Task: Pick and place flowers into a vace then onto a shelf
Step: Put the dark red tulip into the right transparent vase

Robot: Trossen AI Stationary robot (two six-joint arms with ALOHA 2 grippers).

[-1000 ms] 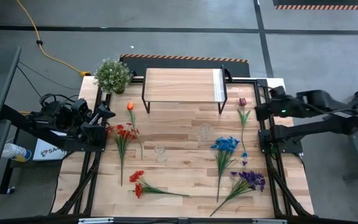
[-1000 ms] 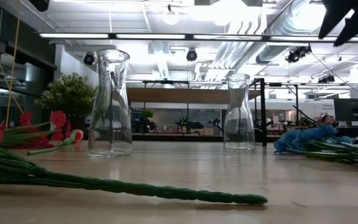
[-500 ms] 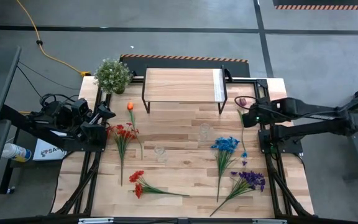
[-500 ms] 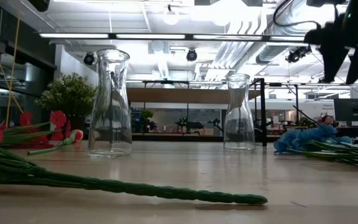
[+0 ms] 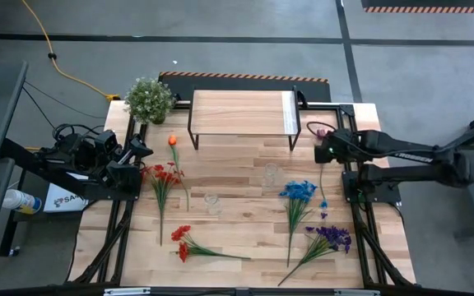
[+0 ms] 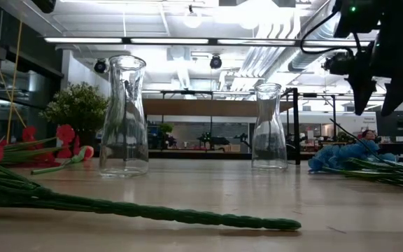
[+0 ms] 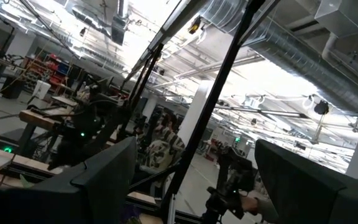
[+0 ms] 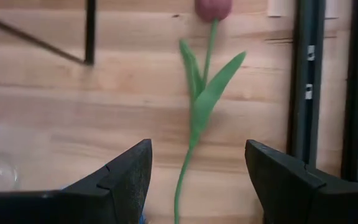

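The flowers lie flat on the wooden table. They are an orange tulip (image 5: 172, 141), two red bunches (image 5: 164, 174) (image 5: 181, 242), a blue spray (image 5: 299, 191), a purple spray (image 5: 332, 238) and a dark red bud (image 5: 322, 131) on a leafy green stem (image 8: 194, 124). Two clear glass vases (image 5: 270, 174) (image 5: 212, 201) stand upright mid-table. The shelf (image 5: 241, 113) stands at the far side. My right gripper (image 5: 320, 151) hangs open above the bud's stem, fingers pointing down, one on either side, touching nothing (image 8: 197, 180) (image 6: 376, 91). My left gripper (image 5: 142, 148) waits open at the table's left edge.
A bushy potted plant (image 5: 149, 100) stands at the far left corner beside the shelf. Black frame rails (image 8: 306, 81) run along the table's right edge, close to the bud's stem. The blue spray lies just nearward of my right gripper.
My right gripper has come down and moved from the table's right edge toward the left, over the dark red bud's stem. It has tipped from slanting down to pointing more steeply down and has stayed open. The flowers and vases have not moved.
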